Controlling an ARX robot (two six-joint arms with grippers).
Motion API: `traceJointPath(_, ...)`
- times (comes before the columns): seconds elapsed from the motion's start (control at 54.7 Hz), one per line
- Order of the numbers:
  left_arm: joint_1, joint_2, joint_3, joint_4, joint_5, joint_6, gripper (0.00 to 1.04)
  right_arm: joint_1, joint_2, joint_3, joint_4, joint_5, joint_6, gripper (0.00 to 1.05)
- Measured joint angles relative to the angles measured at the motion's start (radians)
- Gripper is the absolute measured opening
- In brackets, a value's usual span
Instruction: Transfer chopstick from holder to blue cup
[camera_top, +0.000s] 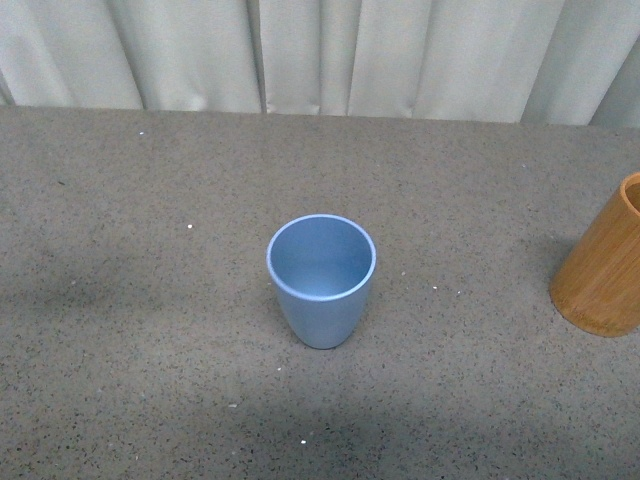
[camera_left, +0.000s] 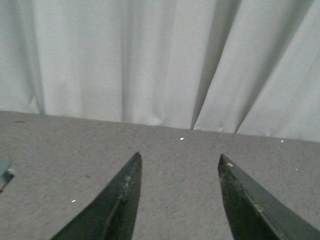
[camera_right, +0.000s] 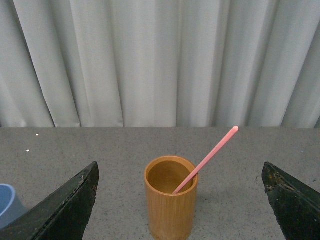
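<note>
The light blue cup (camera_top: 321, 280) stands upright and empty in the middle of the grey table. The orange-brown holder (camera_top: 603, 268) stands at the table's right edge of the front view, partly cut off. In the right wrist view the holder (camera_right: 170, 205) is between my fingers, with a salmon-pink chopstick (camera_right: 210, 157) leaning out of it against its rim. My right gripper (camera_right: 180, 170) is open wide and empty, short of the holder. A sliver of the blue cup (camera_right: 7, 202) shows beside it. My left gripper (camera_left: 180, 157) is open and empty over bare table. Neither arm shows in the front view.
A pale pleated curtain (camera_top: 330, 55) hangs along the table's far edge. The grey speckled table (camera_top: 150, 300) has small white flecks on it. A small pale object (camera_left: 5, 172) shows at the edge of the left wrist view.
</note>
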Motion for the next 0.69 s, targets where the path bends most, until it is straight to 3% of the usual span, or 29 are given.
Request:
traceJointPath(0.037, 0.075, -0.117, -0.071, -0.064, 0.065, 0.018, 0.39, 0.0, 0.0, 0.0, 0.0, 0.0, 0.0, 0.95)
traceJointPath(0.091, 0.112, -0.251, -0.141, -0.167, 0.072, 0.031, 0.3, 0.0, 0.0, 0.0, 0.0, -0.001, 0.0, 0.95)
traceJointPath(0.164, 0.122, -0.449, -0.204, -0.348, 0.082, 0.039, 0.19, 0.0, 0.0, 0.0, 0.0, -0.001, 0.0, 0.95)
traceJointPath(0.256, 0.122, -0.845, -0.204, -0.729, 0.098, 0.047, 0.04, 0.0, 0.0, 0.0, 0.0, -0.001, 0.0, 0.95)
traceJointPath(0.329, 0.123, -1.141, -0.204, -0.977, 0.096, 0.051, 0.04, 0.0, 0.0, 0.0, 0.0, 0.002, 0.0, 0.95)
traceJointPath(0.384, 0.123, -1.269, -0.204, -1.075, 0.096, 0.055, 0.04, 0.0, 0.0, 0.0, 0.0, 0.003, 0.0, 0.95)
traceJointPath(0.695, 0.124, -1.346, -0.204, -1.11, 0.096, 0.058, 0.04, 0.0, 0.0, 0.0, 0.0, 0.0, 0.0, 0.95)
